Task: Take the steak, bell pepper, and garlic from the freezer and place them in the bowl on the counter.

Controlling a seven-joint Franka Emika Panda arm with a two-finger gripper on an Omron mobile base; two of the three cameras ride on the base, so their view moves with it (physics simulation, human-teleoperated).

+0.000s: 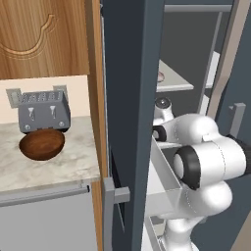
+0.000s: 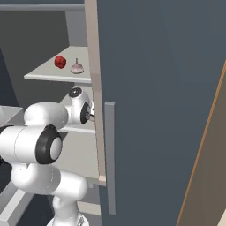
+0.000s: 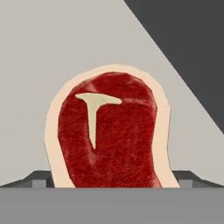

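Inside the freezer [image 1: 132,98], the jaws stand spread wide on either side of the steak [image 3: 109,131], which lies flat on a white shelf [image 3: 43,52]. On the shelf above, the bell pepper [image 2: 60,62] sits just beside the garlic [image 2: 77,67]. The bowl [image 1: 42,144] waits on the counter [image 1: 59,166], before the toaster [image 1: 43,110].

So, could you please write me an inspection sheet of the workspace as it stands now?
Surface: counter, light marbled stone; white freezer shelf.
Job's things: steak flat on a grey shelf, close under the hand; bell pepper and garlic side by side on the shelf, apart; bowl on the counter, nothing in it; freezer open.
Clutter: toaster just behind the bowl.
Grippers: gripper, jaws open either side of the steak, holding nothing.
Cables: nothing seen.
Surroundings: wooden cupboard above the counter.
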